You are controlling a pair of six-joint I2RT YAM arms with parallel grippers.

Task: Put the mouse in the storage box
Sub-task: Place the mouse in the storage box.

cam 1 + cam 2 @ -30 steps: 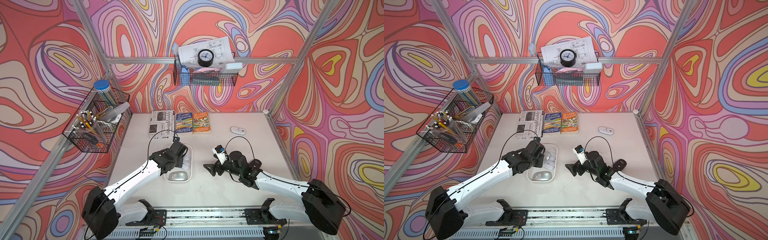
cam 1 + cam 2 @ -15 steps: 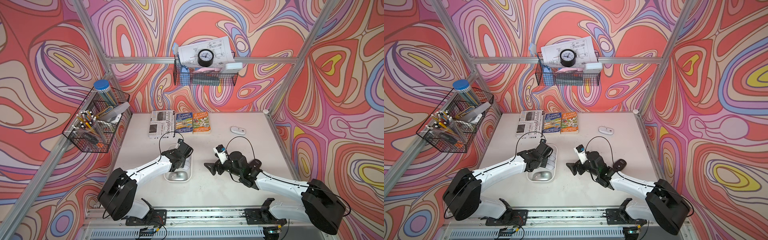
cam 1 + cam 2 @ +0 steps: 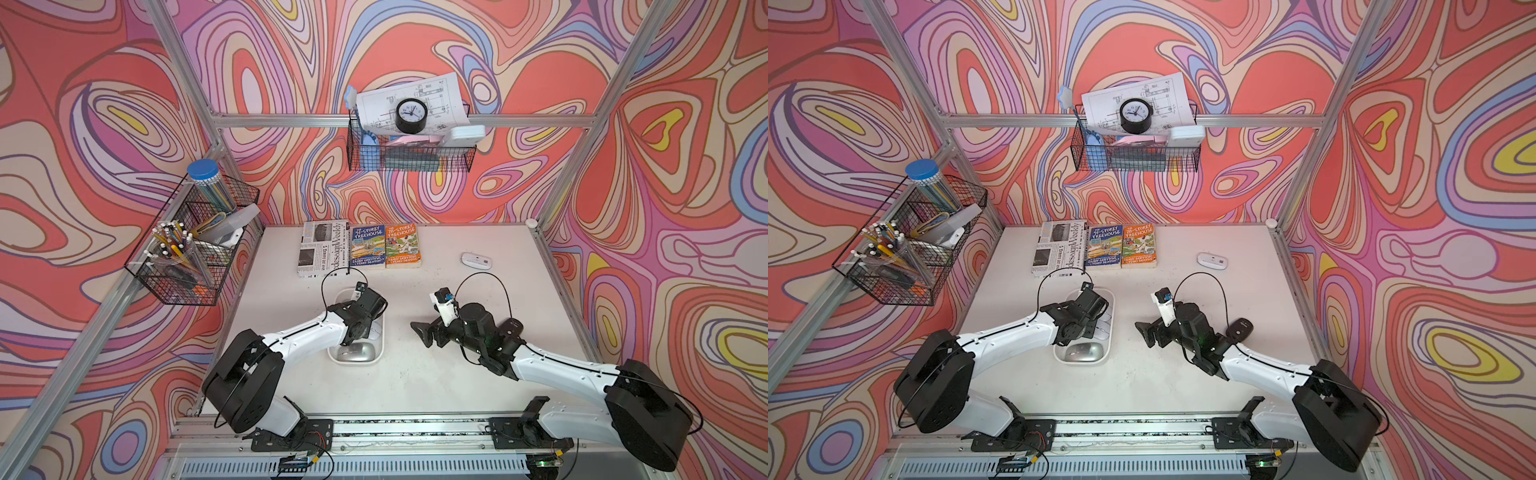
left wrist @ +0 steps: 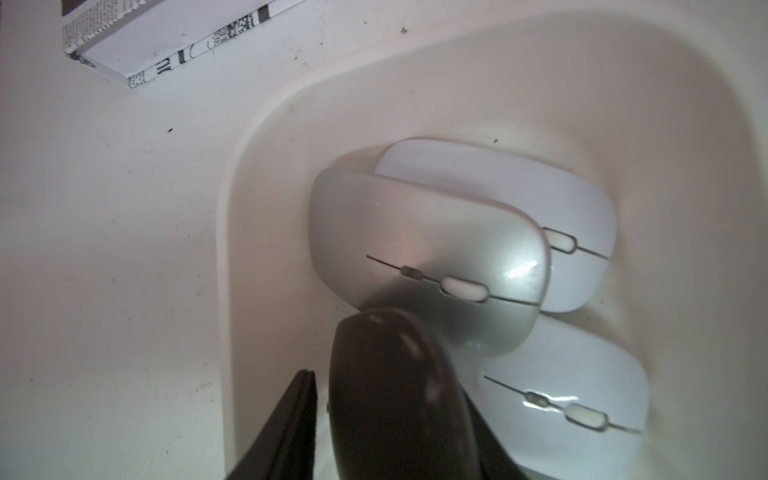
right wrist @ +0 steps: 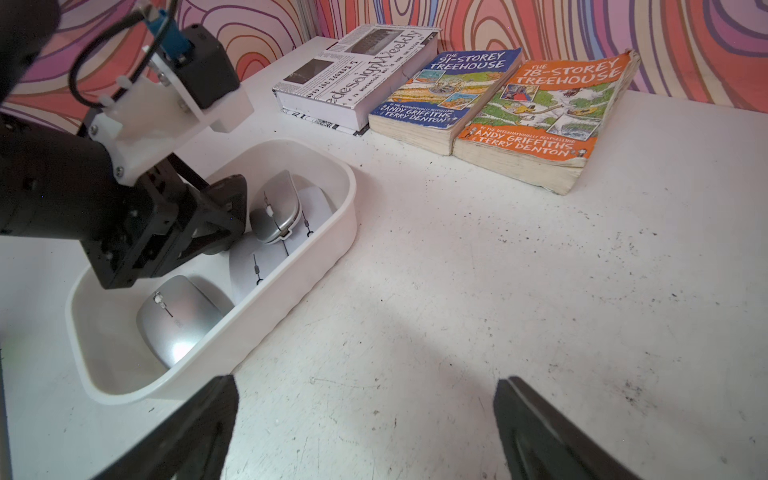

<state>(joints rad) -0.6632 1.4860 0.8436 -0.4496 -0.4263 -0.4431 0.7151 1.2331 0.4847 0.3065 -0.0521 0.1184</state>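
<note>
The white storage box lies left of the table's middle. My left gripper reaches down into it, with a dark mouse between its fingers. A narrow gap shows between one finger and that mouse. Inside the box lie a silver mouse and two white mice. Another silver mouse lies at the near end. My right gripper stands open and empty over bare table right of the box.
A white mouse lies at the back right. A black mouse sits beside my right arm. A newspaper-print book and two paperbacks line the back edge. Wire baskets hang on the walls.
My left arm has lowered the dark mouse into the box, and its jaws have parted a little. The right arm has stayed still.
</note>
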